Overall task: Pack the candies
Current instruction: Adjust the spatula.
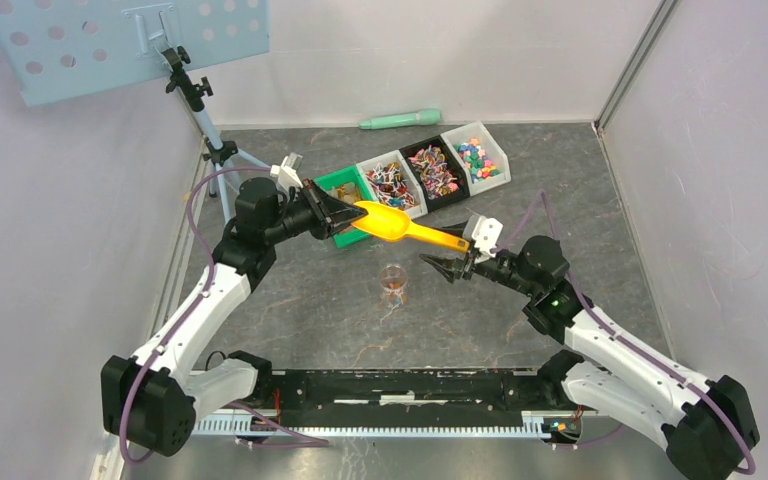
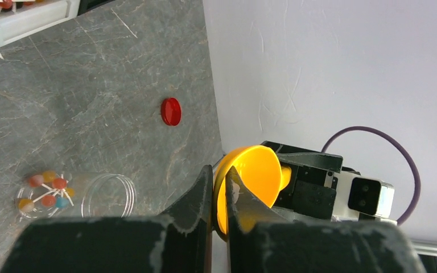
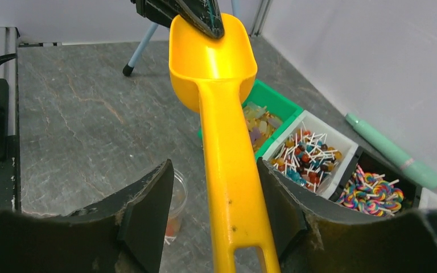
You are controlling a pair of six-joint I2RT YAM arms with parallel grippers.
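Note:
My left gripper point(image 1: 348, 215) point(image 2: 219, 173) is shut on the rim of the yellow scoop's point(image 1: 392, 226) bowl and holds it above the table. The scoop point(image 3: 222, 114) looks empty. Its handle runs between the fingers of my right gripper point(image 1: 438, 264) point(image 3: 213, 165), which is open and does not touch it. A small clear jar point(image 1: 393, 283) stands below the scoop with a few candies point(image 2: 42, 192) at its bottom. It also shows in the right wrist view point(image 3: 176, 199). More candies fill the bins point(image 1: 430, 170).
A green bin point(image 1: 345, 188), a white lollipop bin point(image 3: 310, 156), a black bin point(image 3: 375, 187) and another white bin point(image 1: 478, 155) stand in a row at the back. A mint-green tube point(image 1: 400, 119) lies behind them. A red lid point(image 2: 170, 111) lies on the table. A tripod point(image 1: 210, 130) stands back left.

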